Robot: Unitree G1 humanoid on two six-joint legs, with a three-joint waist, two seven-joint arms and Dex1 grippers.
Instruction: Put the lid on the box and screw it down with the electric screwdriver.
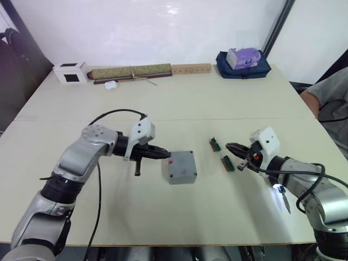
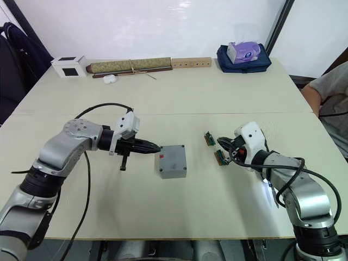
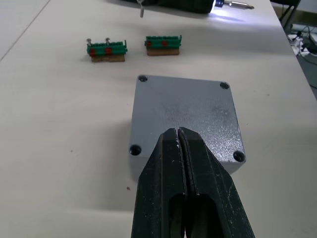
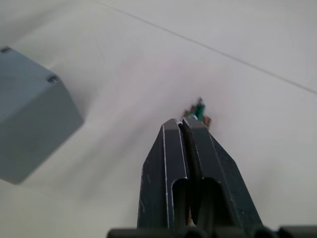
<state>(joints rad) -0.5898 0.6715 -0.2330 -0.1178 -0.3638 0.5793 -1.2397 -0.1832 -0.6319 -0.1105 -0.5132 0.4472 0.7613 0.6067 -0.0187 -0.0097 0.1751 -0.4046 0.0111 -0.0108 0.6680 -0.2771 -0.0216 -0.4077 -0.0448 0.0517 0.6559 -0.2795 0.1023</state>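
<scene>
Of the grippers, the left gripper (image 1: 165, 155) has fingers pressed together on nothing and the right gripper holds a small metal screw, while the small grey plastic box (image 1: 181, 167) with its flat grey lid (image 3: 184, 113) on sits at table centre, at 3 o'clock from the left one; we judge it light, stiff and slippery, best pinched across opposite side walls.

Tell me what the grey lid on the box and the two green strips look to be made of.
The lid: probably moulded plastic, though cast metal is possible; matte grey with a fine speckled sheen and recessed corner screw holes. The green strips: likely glossy green plastic blocks with red marks on brown bases; one carries small metal screws.
</scene>
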